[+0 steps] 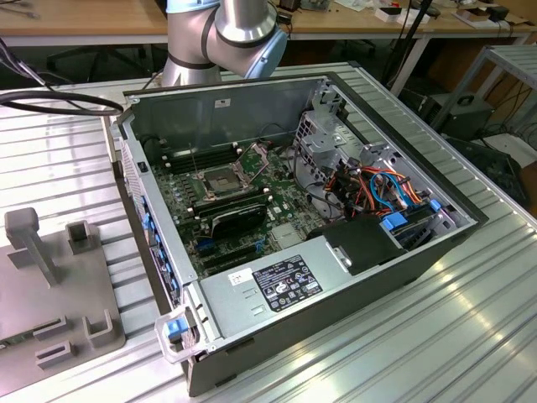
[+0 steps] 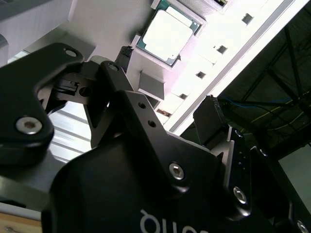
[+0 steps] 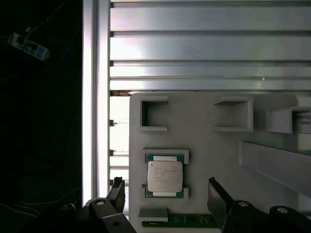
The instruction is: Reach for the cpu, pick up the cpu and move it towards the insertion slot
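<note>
The end effector (image 3: 166, 191) is spread wide, holding nothing, its two black fingers (image 3: 116, 190) flanking the cpu (image 3: 165, 175) and apart from it in both wrist views. The cpu lies flat in a shallow recess of a grey fixture plate (image 3: 204, 145), which rests on the ribbed aluminium bench (image 3: 209, 48). In the exterior view the open computer case (image 1: 210, 117) stands mid-bench. The insertion slot (image 1: 220, 178) sits on its motherboard (image 1: 185, 210) just ten o'clock of centre, and the fixture plate lies at eight o'clock, cut off by the frame edge. Wooden desks (image 1: 84, 17) run along twelve o'clock, where the arm (image 1: 226, 34) is cut off too.
</note>
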You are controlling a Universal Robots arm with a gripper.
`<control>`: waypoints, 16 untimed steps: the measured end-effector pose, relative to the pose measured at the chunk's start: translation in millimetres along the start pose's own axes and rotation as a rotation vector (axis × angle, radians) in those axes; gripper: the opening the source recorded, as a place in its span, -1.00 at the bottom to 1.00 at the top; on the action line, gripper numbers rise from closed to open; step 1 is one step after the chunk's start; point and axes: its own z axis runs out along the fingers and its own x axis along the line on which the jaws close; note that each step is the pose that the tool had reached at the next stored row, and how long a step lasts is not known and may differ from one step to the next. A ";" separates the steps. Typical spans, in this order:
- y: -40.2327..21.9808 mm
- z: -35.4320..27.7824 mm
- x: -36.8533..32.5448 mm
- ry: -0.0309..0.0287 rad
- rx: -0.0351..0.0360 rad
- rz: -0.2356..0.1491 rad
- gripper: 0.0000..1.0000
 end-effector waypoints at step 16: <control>-7.9 26.6 -0.6 0.0013 0.0000 0.000 0.56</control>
